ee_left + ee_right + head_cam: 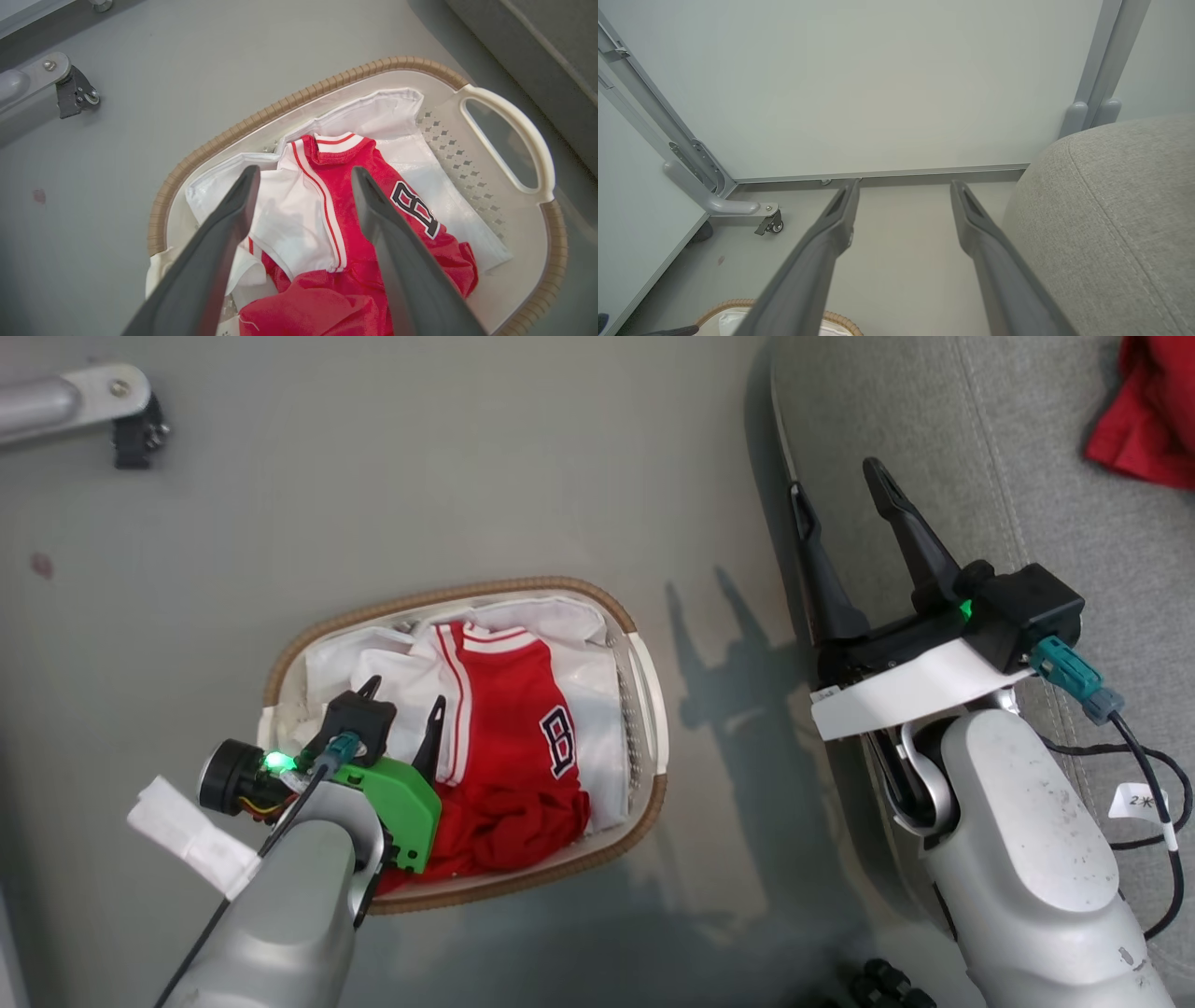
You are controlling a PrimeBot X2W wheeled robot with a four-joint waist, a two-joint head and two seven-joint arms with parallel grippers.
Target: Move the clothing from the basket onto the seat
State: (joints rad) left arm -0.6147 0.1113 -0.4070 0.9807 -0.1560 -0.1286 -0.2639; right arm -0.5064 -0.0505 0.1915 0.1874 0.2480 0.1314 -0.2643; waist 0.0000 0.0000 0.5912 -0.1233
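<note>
Left tool [405, 693], fingers apart and empty, hangs over the left side of the one basket [523, 586], where one red-and-white jersey [509, 709] lies. Bare floor [719, 504] separates the basket from the seat [1027, 476]. Right tool [834, 478], spread, hovers at the seat's edge; one red garment [1144, 420] lies on the seat farther right.

The left gripper [405, 692] hangs over the basket [523, 586], jaws spread wide. The right gripper [834, 478], also spread, is well right of it.

Dark right claw [834, 478]; silver forearm [1027, 821]
</note>
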